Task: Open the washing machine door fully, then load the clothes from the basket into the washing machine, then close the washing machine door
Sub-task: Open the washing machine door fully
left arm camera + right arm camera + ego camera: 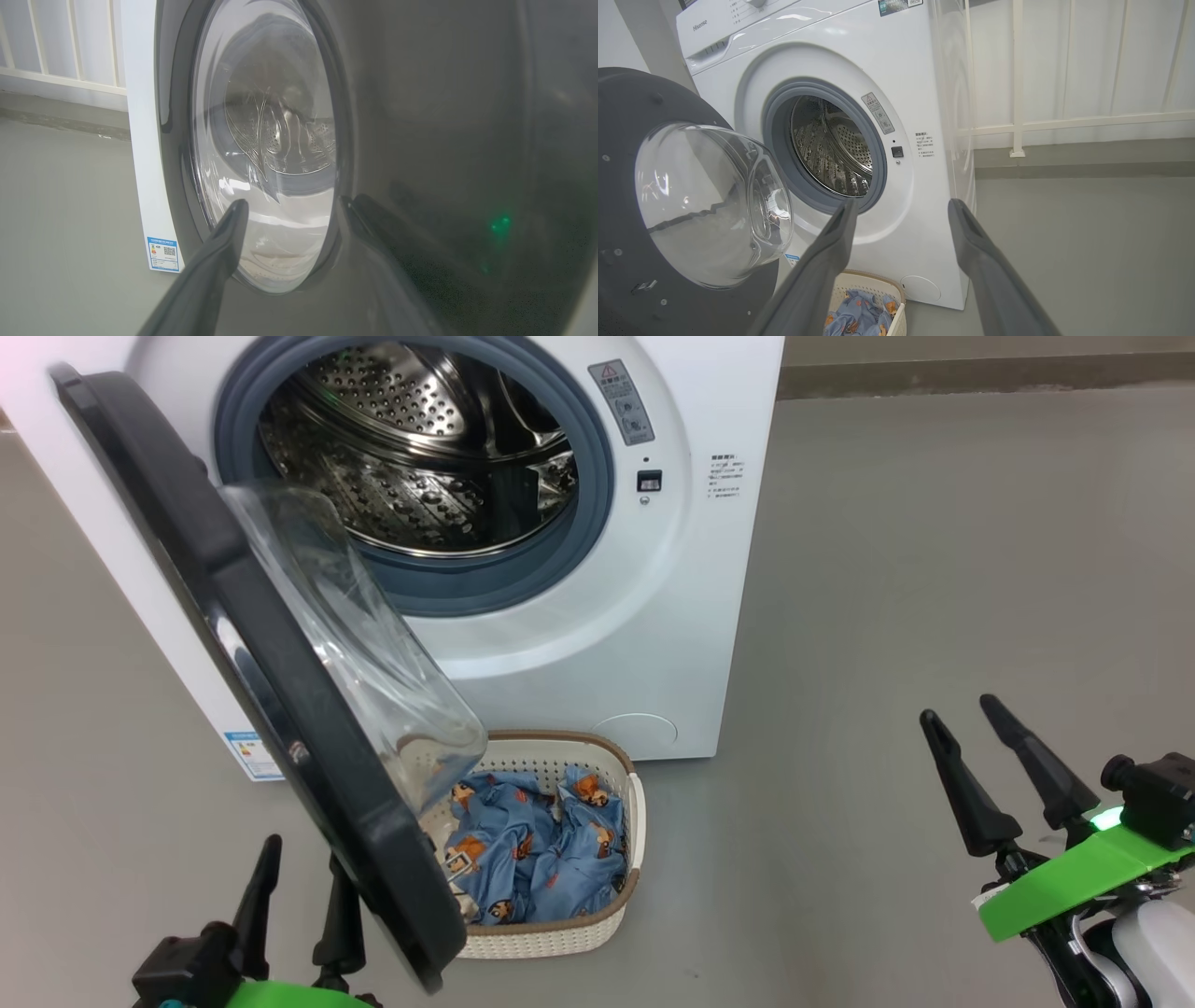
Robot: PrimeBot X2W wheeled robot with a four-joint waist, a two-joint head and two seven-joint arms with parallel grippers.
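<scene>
The white washing machine (672, 597) stands ahead with its steel drum exposed. Its round black door (280, 709) hangs swung out to the left, the clear glass bowl (364, 653) bulging toward the drum. Below the door the cream basket (597, 915) sits on the floor, holding light blue clothes (532, 859) printed with bears. My left gripper (303, 859) is open at the lower left, just outside the door's outer face (420, 140). My right gripper (957, 709) is open at the lower right, well away from the machine. From the right wrist, the door (626, 140), drum and basket (896, 303) show.
Grey floor (934, 569) stretches to the right of the machine. A white railing (1017, 126) and a low kerb run along the back wall. A blue label sticker (163, 254) sits low on the machine's front left corner.
</scene>
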